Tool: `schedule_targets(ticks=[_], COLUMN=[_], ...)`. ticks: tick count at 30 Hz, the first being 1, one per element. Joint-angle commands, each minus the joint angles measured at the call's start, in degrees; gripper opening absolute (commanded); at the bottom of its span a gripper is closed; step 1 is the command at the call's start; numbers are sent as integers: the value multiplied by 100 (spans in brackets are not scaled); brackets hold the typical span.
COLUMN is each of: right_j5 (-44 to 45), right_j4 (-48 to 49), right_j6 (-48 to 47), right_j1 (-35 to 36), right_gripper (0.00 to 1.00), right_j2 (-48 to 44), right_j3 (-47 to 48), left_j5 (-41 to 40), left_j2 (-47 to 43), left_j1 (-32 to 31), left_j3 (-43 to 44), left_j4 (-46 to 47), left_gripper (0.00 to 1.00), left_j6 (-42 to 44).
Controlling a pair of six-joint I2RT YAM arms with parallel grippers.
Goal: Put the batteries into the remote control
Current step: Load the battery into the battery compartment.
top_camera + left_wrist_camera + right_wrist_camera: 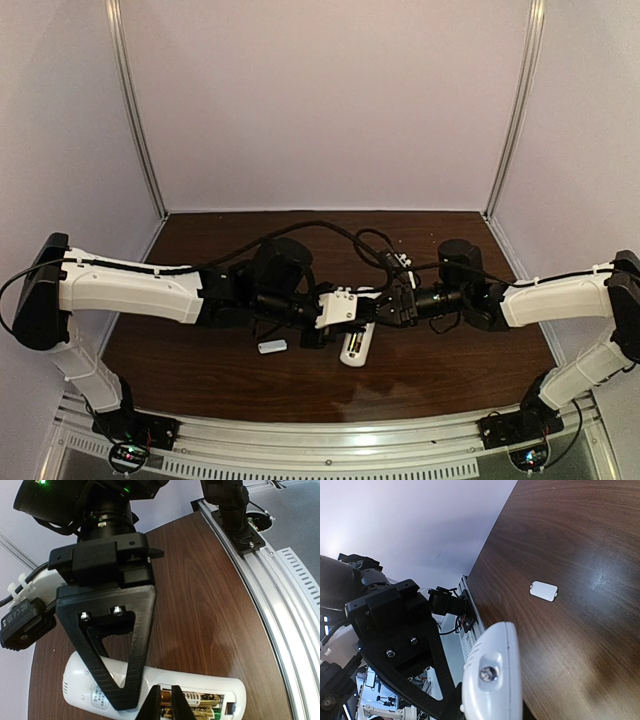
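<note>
1. The remote control [82,677] is being held above the wooden table [200,605] by the right gripper, with its battery recess showing open.
2. The first battery [197,698] and the second battery [200,713] are lying lengthwise, side by side, inside the remote's recess.
3. The left gripper [165,707] is reaching down over the recess. Its fingers are drawn close together around one end of the first battery, so it appears to be pinching that cell. The contact itself is running off the picture's edge.
4. The right gripper [122,700] is gripping the remote. Only one finger is showing clearly, but its jaws are held apart by the remote.
5. The small white battery cover [543,591] is lying on the table apart from the remote, on the left arm's side.
6. By my judgement, the seating of the last cell is going on and the loading is nearing its end. The next move is calling for pressing that cell flat into the recess. The left fingers should then be opening and lifting straight up, without dragging it out, while the right gripper is bracing the remote.
</note>
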Motion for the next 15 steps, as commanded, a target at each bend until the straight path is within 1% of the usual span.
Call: schedule_targets(ticks=[1, 15], right_j5=[-173, -258], right_j4=[218, 428], right_j6=[20, 168], right_j1=[75, 71], right_gripper=[0, 0], right_j2=[-59, -218], right_j3=[191, 260], left_j5=[88, 72], left_j2=[88, 379], left_j1=[-9, -126], left_j3=[17, -178], left_j4=[-146, -320], left_gripper=[8, 5], left_j6=[78, 139])
